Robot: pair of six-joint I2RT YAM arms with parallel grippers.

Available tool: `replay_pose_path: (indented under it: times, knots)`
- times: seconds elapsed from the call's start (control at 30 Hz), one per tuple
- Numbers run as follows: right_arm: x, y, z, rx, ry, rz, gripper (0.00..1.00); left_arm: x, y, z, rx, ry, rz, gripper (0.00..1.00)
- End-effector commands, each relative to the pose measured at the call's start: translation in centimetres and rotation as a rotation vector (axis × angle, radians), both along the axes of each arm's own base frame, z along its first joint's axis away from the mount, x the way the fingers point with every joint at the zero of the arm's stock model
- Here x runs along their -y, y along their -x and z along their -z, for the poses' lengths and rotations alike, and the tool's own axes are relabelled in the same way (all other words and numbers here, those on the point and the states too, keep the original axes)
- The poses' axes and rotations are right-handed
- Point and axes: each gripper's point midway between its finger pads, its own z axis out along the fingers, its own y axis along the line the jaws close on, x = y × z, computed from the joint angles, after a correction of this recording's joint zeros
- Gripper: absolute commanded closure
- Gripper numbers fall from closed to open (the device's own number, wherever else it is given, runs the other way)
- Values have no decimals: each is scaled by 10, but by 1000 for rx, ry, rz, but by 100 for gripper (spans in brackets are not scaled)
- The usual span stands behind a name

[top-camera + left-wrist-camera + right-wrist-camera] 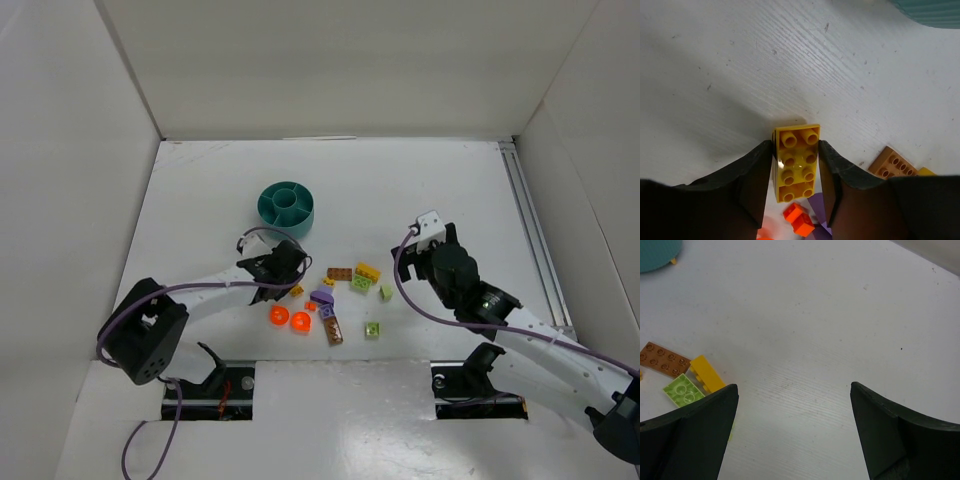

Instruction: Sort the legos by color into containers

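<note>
- Gripping a yellow brick [796, 162] with my left gripper [795, 146]: both fingers [757, 170] pressed against its long sides, studs facing the wrist camera, at lower centre of that frame.
- Could not tell whether the brick was clear of the table [740, 60] or resting on it. A shadow lay just past its far end.
- Handling, as I judged it: hard, light, smooth-walled plastic. It was stiff enough for a firm pinch, but the slick sides could let it twist or pop out if the hold sat off-centre. Across the long sides near the middle, as taken, looked sound.
- My right gripper [795, 432] stood spread wide with nothing between its fingers, above bare table.
- The teal dish [285, 222] sat upper centre-left in the top view, apart from the scattered legos. It was too small there to judge what its compartments held.
- The left wrist view alone showed the contact on the brick. It also showed a brown plate [892, 162] at right and a small orange brick [799, 219] at the bottom edge, with the dish only a sliver at top right.
- The top view hid the grip, showing just a yellow speck at the fingertips, but it gave the whole layout: two orange round pieces [278, 316], a purple piece [322, 296] and the way up to the dish.
- The right wrist view showed the brown plate, a second yellow brick [707, 373] and a lime green brick [682, 390] at its left edge, with the dish in its upper left corner.
</note>
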Motion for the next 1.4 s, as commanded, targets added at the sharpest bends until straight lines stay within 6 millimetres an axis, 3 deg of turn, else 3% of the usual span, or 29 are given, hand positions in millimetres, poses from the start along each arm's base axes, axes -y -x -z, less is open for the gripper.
replay_pose_path:
  times: [0.0, 0.17, 0.3, 0.43, 0.57, 0.6, 0.8, 0.97, 1.0, 1.07, 1.37]
  knots:
    - [1, 0, -7, 20, -28, 24, 3, -4, 3, 2, -26, -68, 14, 65]
    - [4, 0, -5, 16, -19, 33, 3, 2, 0, -17, 12, -105, 26, 83]
    - [4, 0, -7, 23, -25, 33, 3, -1, -12, -54, 106, -131, 0, 86]
    - [4, 0, -7, 23, -25, 33, 3, -7, -32, -113, 277, -125, -33, 90]
    - [6, 0, -8, 27, -15, 39, 3, -34, -51, -160, 404, -194, -116, 87]
    - [7, 0, -8, 29, -12, 47, 3, -48, -57, -169, 417, -225, -140, 87]
    - [11, -3, -10, 37, 15, 61, 3, -79, -105, -214, 560, -297, -206, 86]
    - [15, -6, -10, 41, 50, 85, 3, -92, -140, -208, 532, -339, -196, 85]
    - [15, -7, -8, 35, 56, 85, 3, -95, -146, -196, 505, -359, -203, 85]
    - [19, -8, -8, 37, 60, 105, 3, -94, -157, -198, 506, -366, -207, 85]
    - [17, -14, 2, 4, 103, 121, 2, -75, -183, -163, 430, -376, -164, 85]
